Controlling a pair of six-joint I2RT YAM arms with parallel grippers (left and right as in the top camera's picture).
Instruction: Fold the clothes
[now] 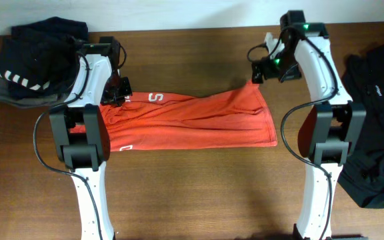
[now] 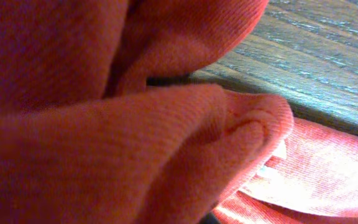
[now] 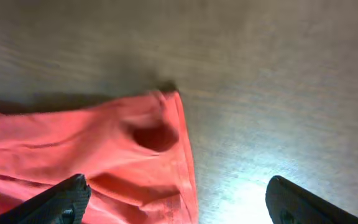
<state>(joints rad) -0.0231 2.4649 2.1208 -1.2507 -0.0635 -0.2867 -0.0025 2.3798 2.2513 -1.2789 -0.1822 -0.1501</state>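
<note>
The clothes, one orange-red T-shirt [image 1: 199,120], lie in a long folded band across the middle of the table, with a white letter [image 1: 155,98] showing near the left end. My left gripper [image 1: 120,90] sits at the band's upper left edge, shut on the fabric. In the left wrist view bunched orange-red cloth [image 2: 104,124] fills the picture and hides the fingers. My right gripper [image 1: 264,67] hovers just above the band's upper right corner, open. In the right wrist view that gripper [image 3: 180,202] straddles the shirt's hemmed corner [image 3: 166,124], which lies on the wood, touched by neither finger.
A dark folded pile with white stripes [image 1: 32,60] sits at the back left, behind the left arm. A loose black garment [image 1: 379,133] lies along the right edge. Bare brown wood [image 1: 192,187] runs in front of the shirt.
</note>
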